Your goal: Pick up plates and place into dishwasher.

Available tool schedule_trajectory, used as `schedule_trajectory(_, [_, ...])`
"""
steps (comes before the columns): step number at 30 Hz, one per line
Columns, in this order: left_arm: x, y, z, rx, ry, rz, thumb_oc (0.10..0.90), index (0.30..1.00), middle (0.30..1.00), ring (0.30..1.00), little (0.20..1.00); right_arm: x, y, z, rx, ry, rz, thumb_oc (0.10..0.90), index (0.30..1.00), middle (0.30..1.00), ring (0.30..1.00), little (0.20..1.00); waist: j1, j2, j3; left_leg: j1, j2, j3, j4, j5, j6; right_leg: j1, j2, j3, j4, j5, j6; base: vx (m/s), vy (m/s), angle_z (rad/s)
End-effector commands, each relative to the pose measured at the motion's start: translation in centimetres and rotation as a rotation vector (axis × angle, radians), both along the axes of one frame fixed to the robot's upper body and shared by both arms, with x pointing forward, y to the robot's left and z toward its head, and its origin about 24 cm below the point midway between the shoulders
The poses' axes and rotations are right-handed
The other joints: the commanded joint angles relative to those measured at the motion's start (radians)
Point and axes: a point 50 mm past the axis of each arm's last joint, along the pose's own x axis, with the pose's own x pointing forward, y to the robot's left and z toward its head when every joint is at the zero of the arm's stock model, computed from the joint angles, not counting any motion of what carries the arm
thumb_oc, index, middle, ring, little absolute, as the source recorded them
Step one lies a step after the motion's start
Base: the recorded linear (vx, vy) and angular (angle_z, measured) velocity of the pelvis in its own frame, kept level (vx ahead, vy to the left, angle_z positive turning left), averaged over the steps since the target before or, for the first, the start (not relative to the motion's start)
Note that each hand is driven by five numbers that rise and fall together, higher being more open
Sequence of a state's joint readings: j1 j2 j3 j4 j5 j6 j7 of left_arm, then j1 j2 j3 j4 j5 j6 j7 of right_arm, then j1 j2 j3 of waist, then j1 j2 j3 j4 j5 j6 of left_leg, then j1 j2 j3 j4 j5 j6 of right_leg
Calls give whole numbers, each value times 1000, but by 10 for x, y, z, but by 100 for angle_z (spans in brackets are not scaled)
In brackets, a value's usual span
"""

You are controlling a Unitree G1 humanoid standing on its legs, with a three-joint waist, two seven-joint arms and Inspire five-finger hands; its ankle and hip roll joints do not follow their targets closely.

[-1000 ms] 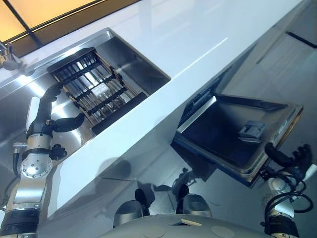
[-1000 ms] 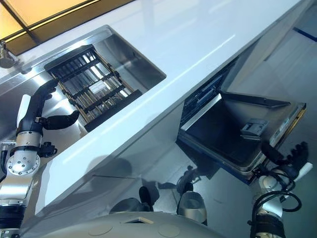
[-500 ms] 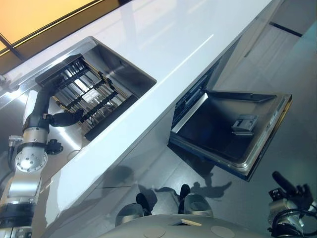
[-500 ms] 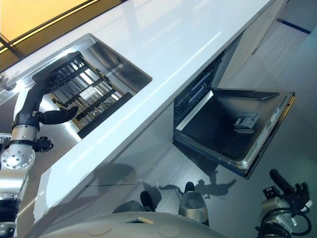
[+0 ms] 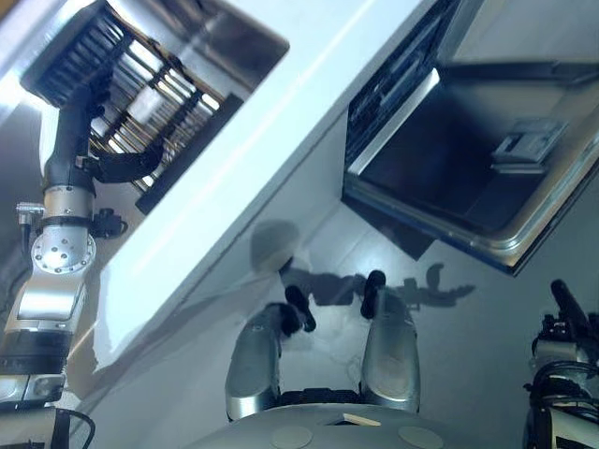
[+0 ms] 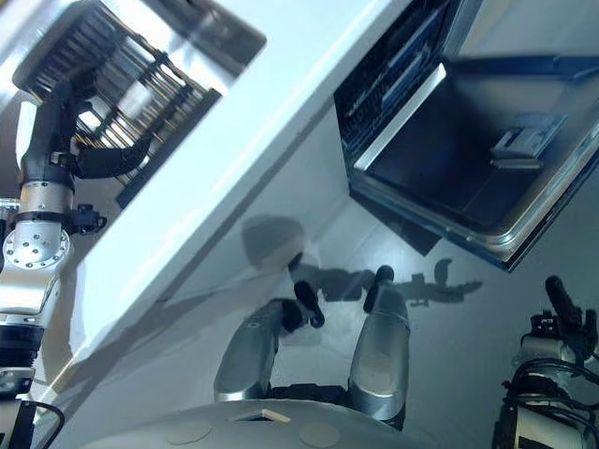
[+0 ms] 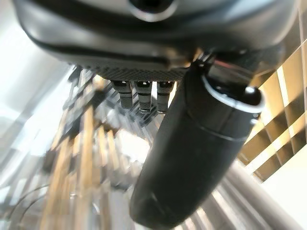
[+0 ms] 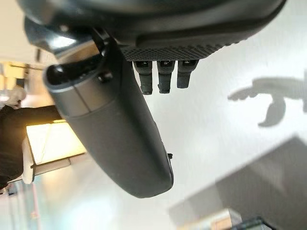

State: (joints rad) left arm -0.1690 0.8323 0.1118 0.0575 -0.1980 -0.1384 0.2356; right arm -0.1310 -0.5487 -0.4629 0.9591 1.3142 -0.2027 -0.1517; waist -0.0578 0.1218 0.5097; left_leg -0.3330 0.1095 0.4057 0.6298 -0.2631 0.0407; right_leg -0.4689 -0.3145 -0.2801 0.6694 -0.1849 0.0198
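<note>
Our left hand [image 5: 92, 140] has reached further into the sink rack [image 5: 140, 84], fingers straight, holding nothing; right hand [image 5: 566, 313] relaxed, empty. No plate grasped yet.

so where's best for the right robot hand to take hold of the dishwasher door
Probably the free outer rim of the dishwasher door, the edge away from the hinge and nearest the right robot hand. The door hangs open with its inner panel facing up, leaving that rim a thin exposed lip. Come in from the floor side, fingers over it.
</note>
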Motion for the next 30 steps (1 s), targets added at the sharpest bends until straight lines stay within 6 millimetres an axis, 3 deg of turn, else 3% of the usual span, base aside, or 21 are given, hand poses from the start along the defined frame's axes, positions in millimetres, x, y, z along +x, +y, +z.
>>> schedule_trajectory(1, [-4,3,38,-12,-245,8,800,900,900,900,900,-13,-23,21,-146,-121,1,800,900,900,900,900,0,1,-21,-35,-15,-48,75,-103,28,-30,5,-54,169,-153,7,-33,-22,-1])
schedule_trajectory(8, [-1,2,44,-15,-259,-6,800,900,900,900,900,13,-29,43,-190,-206,143,800,900,900,900,900,19,13,5,-164,-15,-88,216,-139,31,-136,-12,-43,276,-192,-28,-22,-8,-1])
schedule_trajectory(12, [-3,1,42,-17,-253,-14,800,900,900,900,900,46,-7,54,-183,-458,366,800,900,900,900,900,35,12,10,-195,-14,-97,250,-147,27,-156,-21,-50,302,-203,-36,14,7,3])
schedule_trajectory(14, [-4,1,40,-16,-252,-21,800,900,900,900,900,73,21,70,-189,-697,596,800,900,900,900,900,46,10,10,-198,-14,-97,257,-150,24,-155,-27,-57,300,-201,-35,0,0,0])
schedule_trajectory(17, [-8,4,33,-9,-248,-24,800,900,900,900,900,87,51,80,-204,-879,805,800,900,900,900,900,54,0,10,-192,-13,-100,256,-143,17,-139,-34,-67,287,-193,-26,38,30,-3])
schedule_trajectory(21, [-12,7,31,5,-252,-23,800,900,900,900,900,108,86,116,-289,-1099,1073,800,900,900,900,900,77,-10,10,-187,-7,-108,244,-109,0,-115,-38,-79,248,-168,-10,22,14,-5])
schedule_trajectory(30, [-18,16,27,4,-260,-4,800,900,900,900,900,137,181,202,-478,-1299,1581,800,900,900,900,900,116,-10,10,-169,-18,-117,207,-58,-15,-77,-36,-84,204,-144,1,19,38,-5])
